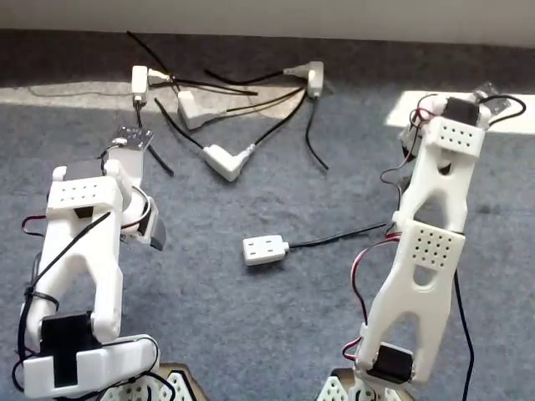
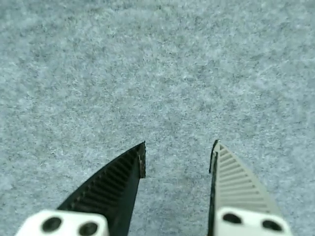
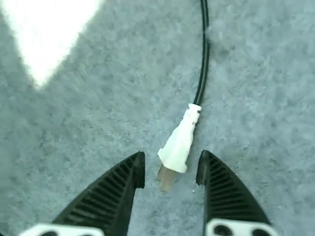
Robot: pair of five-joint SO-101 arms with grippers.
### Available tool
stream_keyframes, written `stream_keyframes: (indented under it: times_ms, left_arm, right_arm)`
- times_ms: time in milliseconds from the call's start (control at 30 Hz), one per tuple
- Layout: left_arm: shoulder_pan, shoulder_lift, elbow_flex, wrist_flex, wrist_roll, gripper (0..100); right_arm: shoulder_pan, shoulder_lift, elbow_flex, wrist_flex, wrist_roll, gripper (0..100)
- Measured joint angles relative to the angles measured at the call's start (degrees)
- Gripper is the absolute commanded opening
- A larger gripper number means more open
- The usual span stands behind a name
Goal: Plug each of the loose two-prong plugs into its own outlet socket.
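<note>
A white two-prong plug (image 3: 176, 145) lies on the grey carpet, its black cord (image 3: 202, 59) running away from me. My right gripper (image 3: 172, 153) is open just above it, one dark finger on each side, not touching. The plug's metal prongs (image 3: 166, 179) point back toward the gripper. A white outlet socket (image 1: 265, 249) with a black cord lies mid-carpet, between the arms. My left gripper (image 2: 179, 143) is open over bare carpet with nothing between its fingers. In the high view the left arm (image 1: 84, 242) is at the left and the right arm (image 1: 435, 217) stretches toward the far right.
Several white plugs and sockets with tangled black cords lie at the back: (image 1: 140, 83), (image 1: 191, 109), (image 1: 224, 160), (image 1: 313, 77). A sunlit patch (image 1: 501, 113) brightens the carpet beside the right arm's wrist. Bare carpet lies around the middle socket.
</note>
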Motion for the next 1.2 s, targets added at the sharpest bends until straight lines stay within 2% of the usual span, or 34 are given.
stream_keyframes:
  times_ms: [133,433,567,733,867,1000,1200]
  left_arm:
    - [0.0,0.0,0.0,-0.1,0.1,22]
    - [0.0,0.0,0.0,-0.1,0.1,22]
    - [-0.4,0.0,-0.4,0.0,0.1,22]
    - [-6.7,0.0,-9.2,0.8,0.0,22]
    - [-13.6,0.0,-20.6,6.6,0.0,22]
    - [-21.5,0.0,-29.1,10.5,0.0,22]
    - [-32.0,0.0,-33.1,10.7,0.0,22]
  right_arm:
    - [0.4,3.7,0.0,-2.1,-0.4,3.6]
    - [2.1,7.1,-1.8,-2.4,-0.3,2.4]
    - [1.1,7.4,-4.8,-1.1,3.1,1.3]
    - [-6.9,4.3,-13.4,3.6,7.5,1.3]
    - [-16.1,-2.2,-15.5,3.7,12.1,1.3]
    - [-24.3,-7.8,-11.8,3.8,13.3,1.3]
    - [-33.7,-18.5,-0.2,3.8,13.6,1.3]
